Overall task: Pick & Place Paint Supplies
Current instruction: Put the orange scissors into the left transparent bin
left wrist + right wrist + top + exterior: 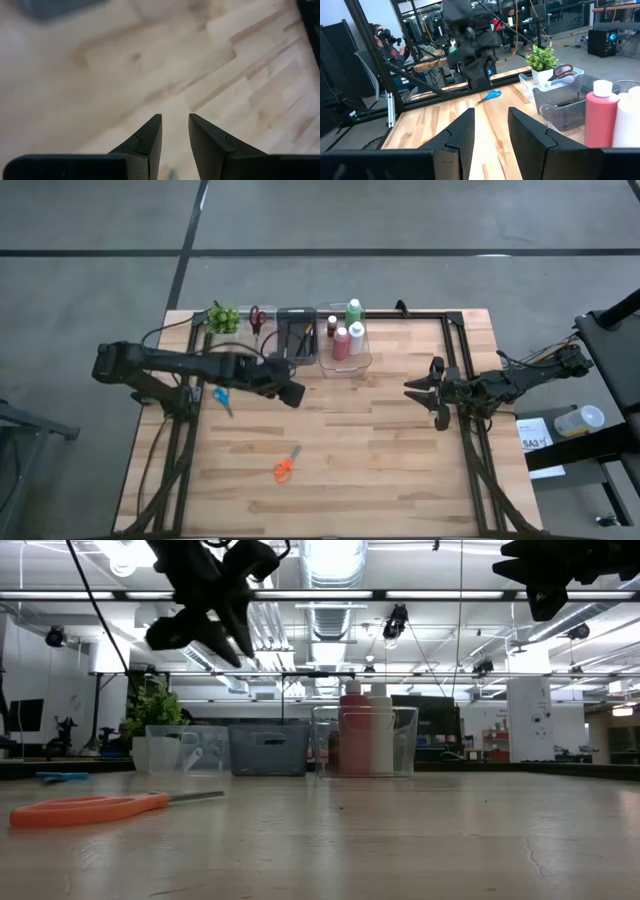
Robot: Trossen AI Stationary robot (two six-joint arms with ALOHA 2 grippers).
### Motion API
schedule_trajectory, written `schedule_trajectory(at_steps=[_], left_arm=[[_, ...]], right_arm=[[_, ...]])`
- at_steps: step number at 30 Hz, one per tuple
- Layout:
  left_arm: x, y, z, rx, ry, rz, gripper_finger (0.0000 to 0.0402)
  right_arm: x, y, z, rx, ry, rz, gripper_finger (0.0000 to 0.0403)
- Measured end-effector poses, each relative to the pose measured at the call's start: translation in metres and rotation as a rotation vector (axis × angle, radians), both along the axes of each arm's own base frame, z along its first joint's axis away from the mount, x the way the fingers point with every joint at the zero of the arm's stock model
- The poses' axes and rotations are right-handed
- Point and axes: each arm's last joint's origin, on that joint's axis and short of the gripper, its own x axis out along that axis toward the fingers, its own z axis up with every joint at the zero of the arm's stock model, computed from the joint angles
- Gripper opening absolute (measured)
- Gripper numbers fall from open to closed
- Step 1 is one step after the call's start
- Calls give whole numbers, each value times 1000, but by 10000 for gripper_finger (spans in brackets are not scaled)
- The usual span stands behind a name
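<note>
Both tools are hovering empty, fingers slightly apart: left tool (293, 394) nearing orange scissors (284, 469) lying loose on the tabletop (380, 450); right tool (432, 392) waiting.

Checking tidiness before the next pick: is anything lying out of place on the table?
Yes: orange scissors and blue scissors lie loose on the bare wood, away from the bins at the back. Nothing looks spilled or damaged.

A robotics lab: exposed ceiling ducts (335, 615), cable-strung metal frames, a seated person (382, 40) at equipment.
</note>
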Motion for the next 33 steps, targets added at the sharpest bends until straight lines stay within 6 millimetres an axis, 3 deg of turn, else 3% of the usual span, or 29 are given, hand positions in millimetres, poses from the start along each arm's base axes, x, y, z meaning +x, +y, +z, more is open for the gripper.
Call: schedule_trajectory(at_steps=[9,18,23,33], left_arm=[[-8,-64,-21,-178,-68,65,106],[-39,-130,-31,-245,-71,99,106],[-43,-142,-36,-204,-76,79,106],[-34,-150,-65,-278,127,-16,106]], right_arm=[[0,0,0,0,0,0,116],[0,0,0,0,0,0,116],[0,0,0,0,0,0,116],[0,0,0,0,0,0,116]])
